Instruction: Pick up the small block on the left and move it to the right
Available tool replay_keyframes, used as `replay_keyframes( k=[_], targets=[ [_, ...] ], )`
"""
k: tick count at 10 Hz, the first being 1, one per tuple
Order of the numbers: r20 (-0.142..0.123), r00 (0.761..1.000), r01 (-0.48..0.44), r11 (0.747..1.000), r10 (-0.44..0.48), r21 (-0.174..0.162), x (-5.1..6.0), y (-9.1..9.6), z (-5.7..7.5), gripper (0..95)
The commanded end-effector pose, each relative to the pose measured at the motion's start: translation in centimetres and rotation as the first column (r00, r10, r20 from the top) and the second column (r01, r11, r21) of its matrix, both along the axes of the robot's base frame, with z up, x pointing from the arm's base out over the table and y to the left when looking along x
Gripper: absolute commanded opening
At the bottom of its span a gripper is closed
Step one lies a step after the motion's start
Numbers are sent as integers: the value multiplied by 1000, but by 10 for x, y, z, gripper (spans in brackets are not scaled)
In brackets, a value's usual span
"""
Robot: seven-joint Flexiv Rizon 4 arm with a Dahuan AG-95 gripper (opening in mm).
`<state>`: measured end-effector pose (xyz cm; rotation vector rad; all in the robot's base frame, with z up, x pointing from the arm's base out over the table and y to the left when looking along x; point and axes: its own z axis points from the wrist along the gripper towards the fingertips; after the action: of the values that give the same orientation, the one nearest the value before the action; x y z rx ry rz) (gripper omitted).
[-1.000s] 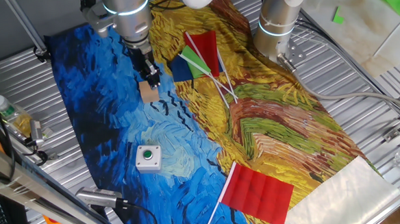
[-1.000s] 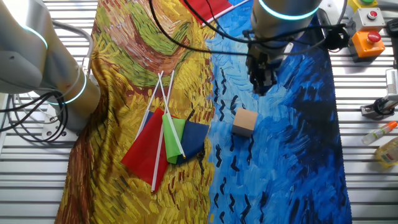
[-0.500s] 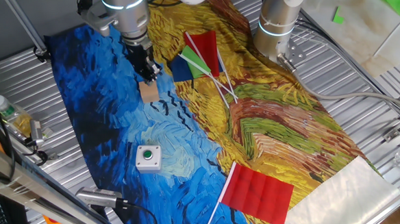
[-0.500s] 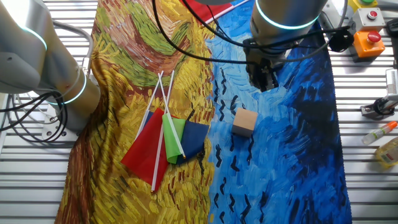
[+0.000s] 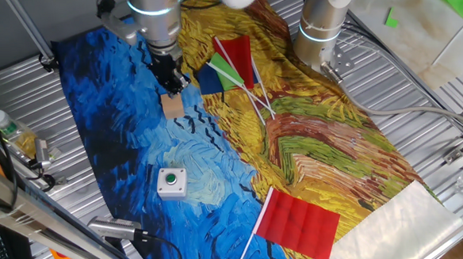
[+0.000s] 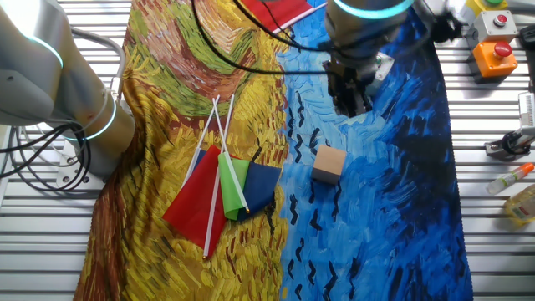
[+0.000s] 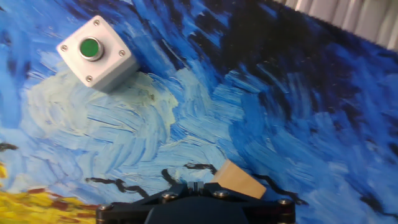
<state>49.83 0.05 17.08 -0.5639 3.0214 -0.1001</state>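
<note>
The small block point(image 5: 171, 106) is a plain tan wooden cube lying on the blue part of the painted cloth. It also shows in the other fixed view point(image 6: 329, 163) and at the bottom edge of the hand view point(image 7: 239, 182). My gripper point(image 5: 173, 83) hangs well above the cloth, a little behind the block and apart from it, as the other fixed view point(image 6: 351, 104) also shows. In the hand view my gripper point(image 7: 194, 185) has its fingers pressed together and holds nothing.
A white box with a green button point(image 5: 171, 182) sits on the cloth nearer the front, also in the hand view point(image 7: 97, 53). Small flags point(image 5: 232, 66) lie beside the block and a red flag point(image 5: 300, 225) lies at the front. A second arm's base point(image 5: 321, 29) stands behind.
My gripper has turned a little above the cloth. The block has not moved.
</note>
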Motion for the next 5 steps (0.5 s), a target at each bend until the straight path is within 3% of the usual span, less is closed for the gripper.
replay_keyframes(
  k=[1, 3, 5],
  targets=[
    [-17, 1000, 8, 1000, -8, -2, 2, 0, -1, 0],
    [-49, 998, 44, 996, -40, 74, 2, 0, -1, 0],
    [-49, 998, 45, 997, -42, 67, 3, 1, -1, 0]
  ],
)
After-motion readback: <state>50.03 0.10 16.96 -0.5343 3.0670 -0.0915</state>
